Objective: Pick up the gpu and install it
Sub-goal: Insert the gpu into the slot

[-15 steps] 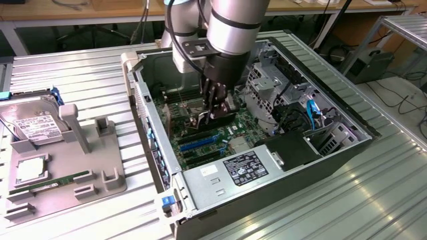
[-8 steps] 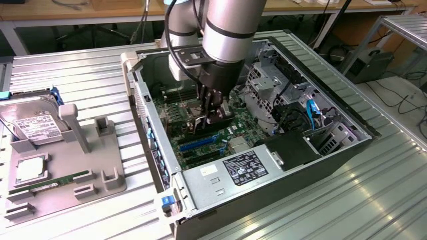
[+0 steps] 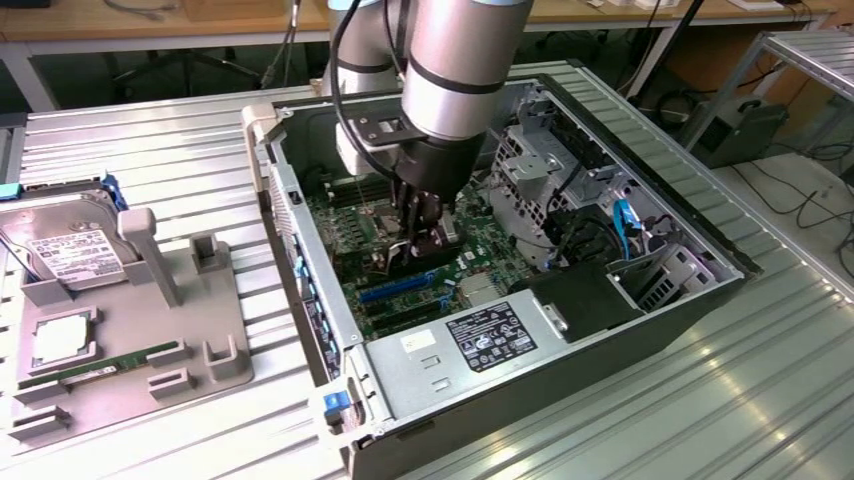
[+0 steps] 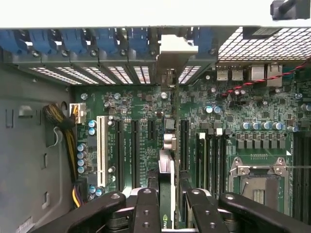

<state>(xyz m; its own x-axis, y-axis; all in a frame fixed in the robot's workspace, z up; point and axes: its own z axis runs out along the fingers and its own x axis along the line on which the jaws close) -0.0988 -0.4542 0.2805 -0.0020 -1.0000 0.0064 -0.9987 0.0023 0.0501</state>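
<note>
The gpu (image 4: 166, 194) stands on edge inside the open computer case (image 3: 694, 300), over the green motherboard (image 4: 146, 104) and in line with one of its long expansion slots. Its silver end bracket (image 4: 176, 51) reaches the row of rear slot openings in the case wall. The tool (image 4: 166, 206) is closed on the gpu, one dark finger (image 4: 146, 211) on each face of the card. The case lies on its side on the ribbed metal worktop (image 3: 747, 400). Beside it a grey parts tray (image 3: 200, 340) carries a hard drive (image 3: 67, 250) and a green memory stick (image 3: 100, 365).
</note>
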